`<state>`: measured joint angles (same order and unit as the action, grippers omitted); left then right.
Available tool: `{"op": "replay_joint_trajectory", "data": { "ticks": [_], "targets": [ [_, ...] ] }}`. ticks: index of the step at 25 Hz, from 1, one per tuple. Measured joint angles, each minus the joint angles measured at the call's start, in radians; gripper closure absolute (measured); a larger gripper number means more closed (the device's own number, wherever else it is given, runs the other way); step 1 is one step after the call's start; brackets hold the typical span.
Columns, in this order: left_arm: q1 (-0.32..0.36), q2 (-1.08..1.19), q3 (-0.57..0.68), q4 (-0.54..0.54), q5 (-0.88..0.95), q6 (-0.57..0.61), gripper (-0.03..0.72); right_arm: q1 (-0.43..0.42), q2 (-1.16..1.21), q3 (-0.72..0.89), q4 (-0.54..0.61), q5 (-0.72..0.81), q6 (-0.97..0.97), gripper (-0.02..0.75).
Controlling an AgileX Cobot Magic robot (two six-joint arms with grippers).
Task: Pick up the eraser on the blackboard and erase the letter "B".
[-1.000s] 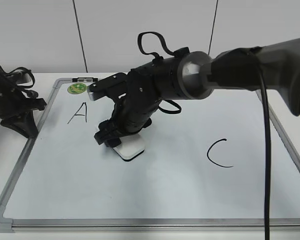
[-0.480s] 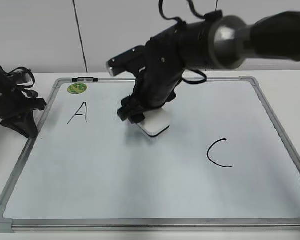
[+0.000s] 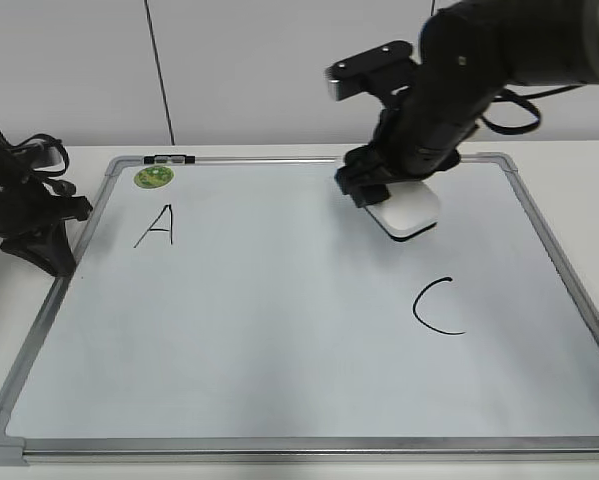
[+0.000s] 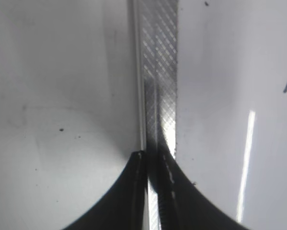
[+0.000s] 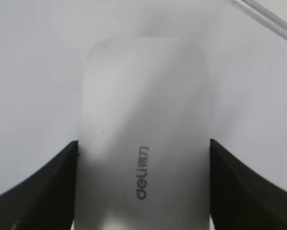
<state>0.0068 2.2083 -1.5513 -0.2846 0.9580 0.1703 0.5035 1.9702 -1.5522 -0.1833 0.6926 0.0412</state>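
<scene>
Since the earlier frames your right claw (image 3: 404, 205) has carried the eraser (image 3: 407, 212) from the middle of the blackboard (image 3: 279, 380) up toward its far right part, and the spot between the "A" (image 3: 156, 226) and the "C" (image 3: 437, 307) shows only bare surface, with no letter "B" to be seen. You can see the eraser now in the exterior view above and slightly left of the "C", near the board's far frame edge; whether it touches the surface you cannot tell from this angle. In the right wrist view the eraser (image 5: 144, 148) fills the gap between the two dark fingers (image 5: 33, 184), one pressed against each long side, so your right claw (image 5: 143, 191) is closed on it, grey lettering facing up.

Your left claw (image 4: 153, 191) sits at the board's left frame, well apart from the eraser. Its wrist view shows two dark fingers (image 4: 109, 201) nearly together, straddling the silver hatched frame strip (image 4: 157, 72). The left arm (image 3: 24, 205) is held over the white tabletop (image 3: 9, 300) beside the board. A small green magnet (image 3: 154, 177) lies at the far left corner, above the "A".
</scene>
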Motion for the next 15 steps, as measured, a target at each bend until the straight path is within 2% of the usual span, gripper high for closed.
{"op": "replay_joint_trajectory", "data": {
  "ticks": [8,15],
  "targets": [
    [0.0,0.0,0.0,0.0,0.0,0.0,0.645,-0.201,-0.154,0.257,0.009,-0.116,0.052,0.205],
    [0.0,0.0,0.0,0.0,0.0,0.0,0.645,-0.359,-0.177,0.349,0.058,-0.168,0.062,0.205]
  ]
}}
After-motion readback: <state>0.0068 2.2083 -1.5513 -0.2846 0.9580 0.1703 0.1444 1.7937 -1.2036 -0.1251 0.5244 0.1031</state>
